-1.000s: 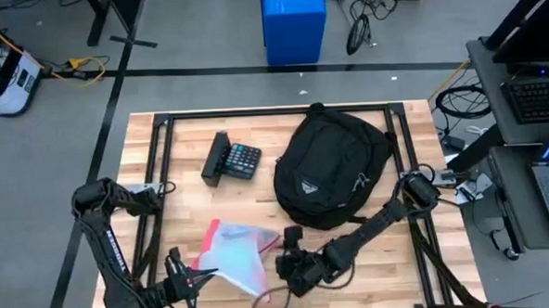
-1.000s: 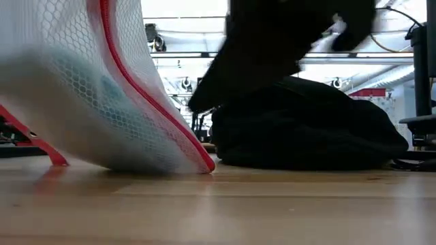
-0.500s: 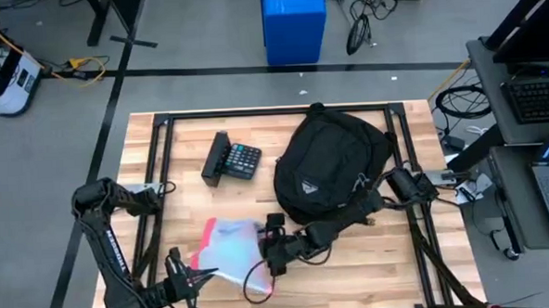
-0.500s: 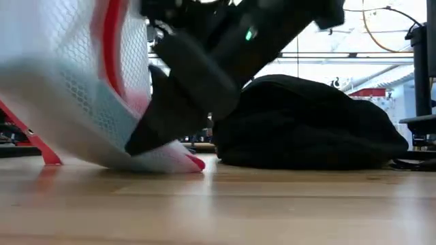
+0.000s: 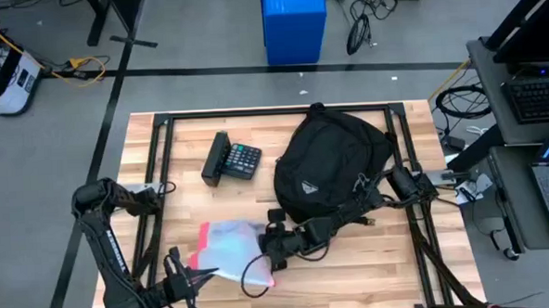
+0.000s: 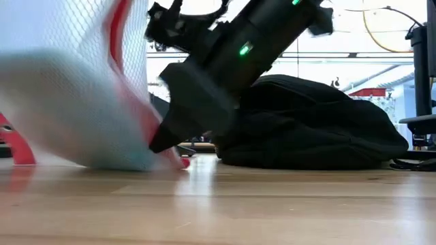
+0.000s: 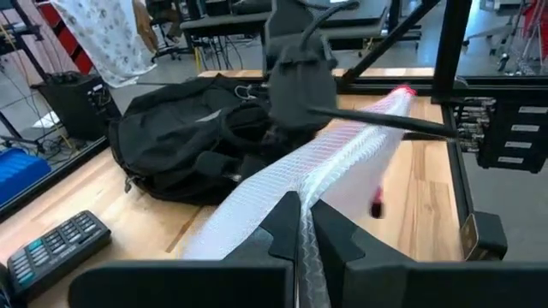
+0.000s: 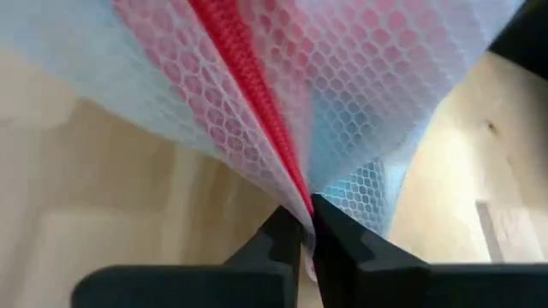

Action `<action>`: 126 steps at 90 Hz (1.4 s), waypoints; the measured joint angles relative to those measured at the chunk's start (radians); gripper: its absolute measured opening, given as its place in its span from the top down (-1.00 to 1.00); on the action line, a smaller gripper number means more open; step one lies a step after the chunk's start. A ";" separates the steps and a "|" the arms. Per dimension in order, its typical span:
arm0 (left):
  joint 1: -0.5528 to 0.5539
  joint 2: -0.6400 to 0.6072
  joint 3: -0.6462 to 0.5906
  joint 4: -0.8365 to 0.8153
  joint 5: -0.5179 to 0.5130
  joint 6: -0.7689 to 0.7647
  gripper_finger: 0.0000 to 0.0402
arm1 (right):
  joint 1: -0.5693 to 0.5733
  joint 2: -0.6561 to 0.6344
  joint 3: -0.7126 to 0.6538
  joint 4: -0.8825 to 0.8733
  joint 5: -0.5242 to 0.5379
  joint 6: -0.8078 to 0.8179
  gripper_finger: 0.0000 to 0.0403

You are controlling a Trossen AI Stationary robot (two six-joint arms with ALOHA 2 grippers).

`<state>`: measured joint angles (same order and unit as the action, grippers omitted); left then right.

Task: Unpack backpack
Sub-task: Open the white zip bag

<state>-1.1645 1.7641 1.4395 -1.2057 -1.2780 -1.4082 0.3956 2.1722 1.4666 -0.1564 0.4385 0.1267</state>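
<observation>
Backpack-unpacking scene on a wooden table (image 5: 404, 260). Nearest me, at the table's front edge, my left gripper (image 7: 299, 224) has its two dark fingers pinched nearly together on one end of a translucent white mesh pouch with a red zipper (image 5: 230, 251). Just beyond, my right gripper (image 8: 303, 228) is clamped on the pouch's other, red-trimmed edge, low over the wood. Behind that arm lies the large black fabric backpack (image 5: 331, 165), rounded, its white triangular logo patch facing up, right of centre. Farther left sits a black calculator with coloured keys (image 5: 232, 160).
</observation>
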 joint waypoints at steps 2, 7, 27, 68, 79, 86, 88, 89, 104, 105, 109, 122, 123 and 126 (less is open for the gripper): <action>0.000 0.000 0.000 0.001 -0.002 0.000 1.00 | 0.008 -0.010 0.000 -0.013 -0.002 0.007 0.99; 0.000 -0.001 0.000 0.002 -0.002 0.000 1.00 | 0.028 -0.041 0.000 -0.056 -0.005 0.030 0.99; 0.021 -0.001 0.000 0.003 0.008 0.000 1.00 | 0.111 -0.207 -0.001 -0.175 0.012 0.074 1.00; 0.149 -0.001 0.000 0.055 0.105 0.007 1.00 | 0.232 -0.419 0.000 -0.251 0.249 0.011 1.00; 0.158 -0.001 0.000 0.056 0.107 0.009 1.00 | 0.236 -0.422 0.000 -0.296 0.248 0.021 1.00; 0.154 -0.001 0.000 0.056 0.107 0.010 1.00 | 0.235 -0.423 0.000 -0.366 0.248 0.062 1.00; 0.151 0.000 0.000 0.055 0.107 0.010 1.00 | 0.235 -0.423 0.000 -0.390 0.248 0.075 1.00; 0.149 0.000 0.000 0.056 0.107 0.010 1.00 | 0.235 -0.423 0.000 -0.402 0.248 0.083 1.00; 0.109 0.000 0.000 0.063 0.110 0.009 0.88 | 0.236 -0.424 0.001 -0.536 0.248 0.167 1.00; 0.107 0.000 0.000 0.066 0.111 0.008 0.86 | 0.236 -0.424 0.001 -0.541 0.248 0.170 1.00; 0.101 0.000 0.000 0.083 0.126 0.008 0.77 | 0.235 -0.424 0.001 -0.551 0.249 0.176 1.00; 0.088 0.000 -0.001 0.108 0.138 0.008 0.43 | 0.234 -0.434 0.001 -0.551 0.293 0.184 1.00; 0.086 0.000 -0.001 0.108 0.138 0.008 0.40 | 0.234 -0.436 0.001 -0.550 0.296 0.186 1.00; 0.083 0.000 -0.001 0.107 0.137 0.008 0.32 | 0.234 -0.443 0.001 -0.550 0.300 0.190 1.00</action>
<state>-1.0818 1.7641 1.4387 -1.0982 -1.1409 -1.4006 0.6300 1.7288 1.4677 -0.7066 0.7387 0.3167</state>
